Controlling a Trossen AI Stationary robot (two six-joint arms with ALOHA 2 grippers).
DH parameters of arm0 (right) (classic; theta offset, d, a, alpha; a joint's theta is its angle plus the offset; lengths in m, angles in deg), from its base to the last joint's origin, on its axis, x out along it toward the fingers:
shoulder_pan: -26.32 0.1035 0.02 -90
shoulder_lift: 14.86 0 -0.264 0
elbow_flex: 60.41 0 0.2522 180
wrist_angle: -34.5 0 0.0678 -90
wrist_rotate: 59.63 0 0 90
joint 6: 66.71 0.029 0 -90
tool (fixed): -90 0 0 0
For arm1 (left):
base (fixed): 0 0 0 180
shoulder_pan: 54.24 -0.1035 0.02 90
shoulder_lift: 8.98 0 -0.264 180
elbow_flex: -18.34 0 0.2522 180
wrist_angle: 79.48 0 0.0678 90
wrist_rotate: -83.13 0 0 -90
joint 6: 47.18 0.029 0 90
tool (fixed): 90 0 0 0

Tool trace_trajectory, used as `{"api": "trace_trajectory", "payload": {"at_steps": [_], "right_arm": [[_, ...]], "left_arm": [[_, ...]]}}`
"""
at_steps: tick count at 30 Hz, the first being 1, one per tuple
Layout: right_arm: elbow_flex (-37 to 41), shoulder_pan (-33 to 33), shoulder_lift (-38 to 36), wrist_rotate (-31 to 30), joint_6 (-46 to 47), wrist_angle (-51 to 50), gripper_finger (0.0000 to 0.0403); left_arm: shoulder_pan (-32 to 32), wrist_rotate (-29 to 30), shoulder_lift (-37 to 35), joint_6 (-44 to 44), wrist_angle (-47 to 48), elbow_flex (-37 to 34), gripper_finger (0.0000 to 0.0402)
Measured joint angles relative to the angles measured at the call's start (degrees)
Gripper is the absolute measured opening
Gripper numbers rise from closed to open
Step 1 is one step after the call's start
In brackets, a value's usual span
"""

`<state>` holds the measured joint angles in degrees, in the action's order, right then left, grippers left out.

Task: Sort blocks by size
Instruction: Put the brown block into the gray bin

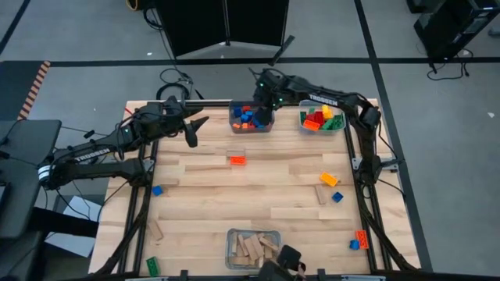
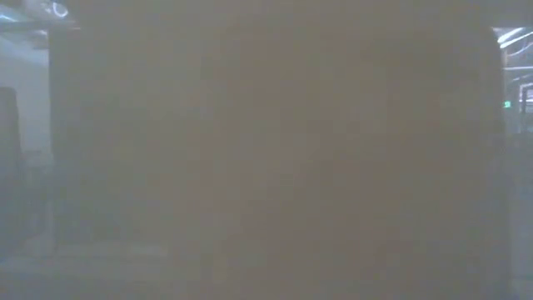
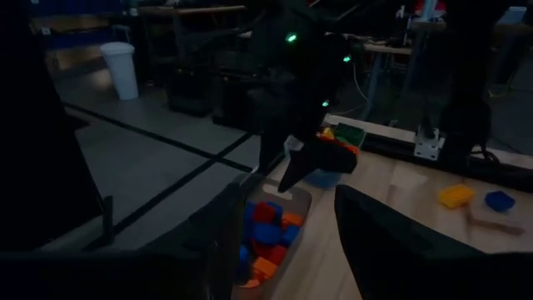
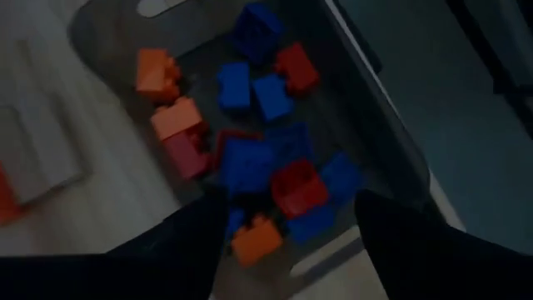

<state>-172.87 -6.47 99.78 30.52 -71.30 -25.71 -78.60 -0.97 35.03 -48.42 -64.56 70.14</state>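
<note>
table [image 1: 258,176]: wood | bins [image 1: 251,117] | loose blocks [image 1: 237,160]

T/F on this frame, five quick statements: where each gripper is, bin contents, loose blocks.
1. The right gripper hangs over the bin of small red, blue and orange bricks. True.
2. Its fingers are shut on a brick. False: they stand open, nothing between them.
3. The bin at the near edge holds green bricks. False: tan wooden blocks.
4. The left gripper is over bare table left of that small-brick bin. True.
5. No blocks remain loose. False: a yellow brick and others lie on the table.
</note>
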Motion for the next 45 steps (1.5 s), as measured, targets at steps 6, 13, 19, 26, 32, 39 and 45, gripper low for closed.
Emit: {"api": "trace_trajectory", "payload": {"at_steps": [6,13,19,26,32,39,45], "right_arm": [[0.0,0.4,-4.1,0.0,7.5,-8.0,0.0232],[1.9,4.9,-9.9,-1.0,20.1,-16.6,0.0198],[10.0,15.7,-18.0,-10.2,33.3,-14.9,0.0183],[20.6,29.8,-24.9,-14.1,54.2,-11.7,0.0162],[25.3,39.6,-25.9,-14.8,68.9,-10.1,0.0151],[26.3,44.7,-25.8,-17.6,75.3,-11.4,0.0143],[26.3,45.4,-25.8,-18.3,75.5,-12.5,0.0137]], "left_arm": [[0.0,0.2,0.0,-5.3,2.1,0.0,0.0195],[0.8,-1.0,0.0,-9.7,11.6,0.2,0.0195],[5.0,-0.6,1.1,-9.6,30.9,4.7,0.0195],[9.0,-0.1,2.9,-9.5,49.6,7.3,0.0195],[10.8,-0.1,7.1,-15.1,63.4,7.4,0.0195],[11.9,-2.1,16.2,-20.8,72.7,7.4,0.0195],[13.3,-2.5,24.0,-22.7,74.6,7.4,0.0195]]}}
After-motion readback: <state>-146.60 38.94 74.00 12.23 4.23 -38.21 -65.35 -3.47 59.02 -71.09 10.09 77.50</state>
